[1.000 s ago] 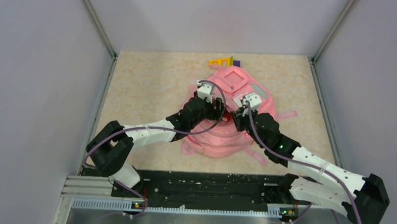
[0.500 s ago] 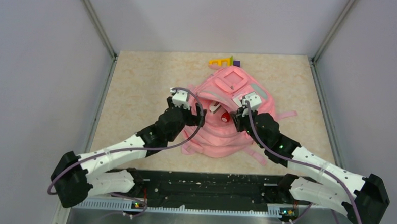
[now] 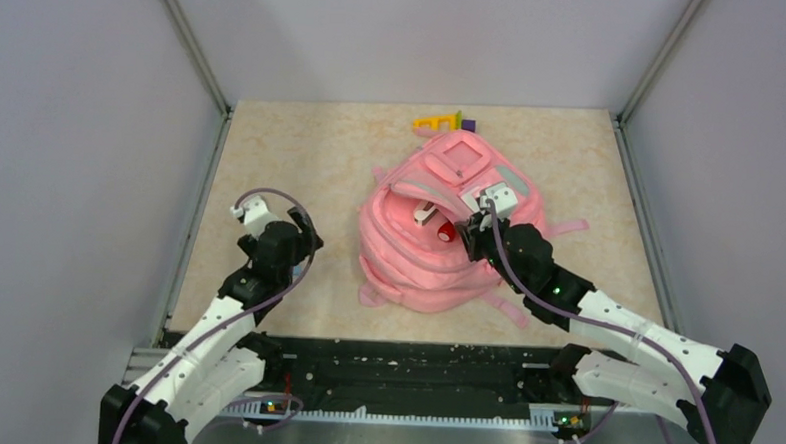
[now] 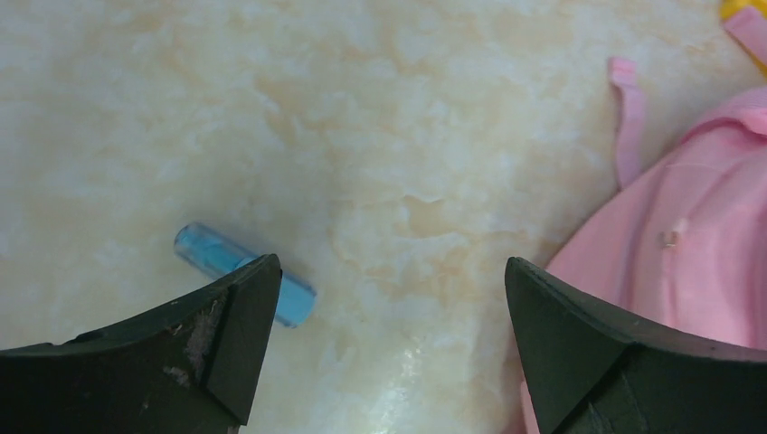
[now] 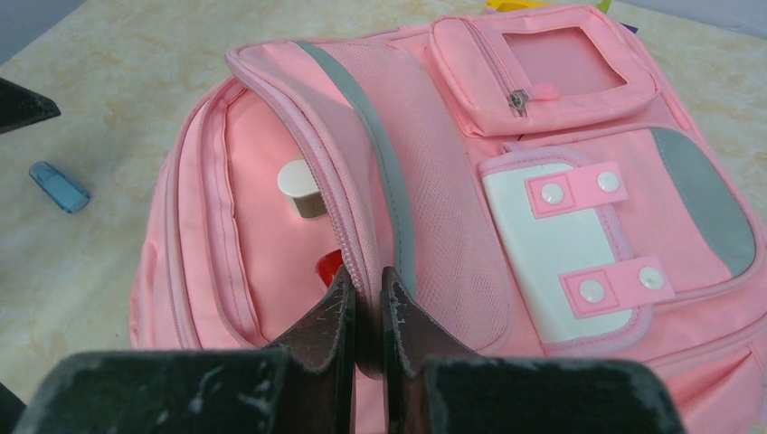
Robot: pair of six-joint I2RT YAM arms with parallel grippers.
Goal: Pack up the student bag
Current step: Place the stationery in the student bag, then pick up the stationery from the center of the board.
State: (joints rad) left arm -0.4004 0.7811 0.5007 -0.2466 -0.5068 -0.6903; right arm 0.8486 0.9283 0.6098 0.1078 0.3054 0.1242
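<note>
the student bag, a soft pink backpack, lies near the middle of the table, a little toward the far side, with its front pockets facing up and its main zip opening spread toward the left. the right gripper is at the near right edge of this opening, and its two fingers are pressed together on the pink rim of the bag, with the fabric pinched between them. inside the opening a small object with a white cap lies on the lining, and near it a red thing shows, partly hidden behind the rim. the left gripper is over the bare table to the left of the bag, not touching it, with its fingers spread wide and nothing between them. a small blue tube lies flat on the table below this gripper, part of its middle covered by a finger in the wrist view. behind the bag, at the far edge, a yellow piece and a purple piece lie side by side.
</note>
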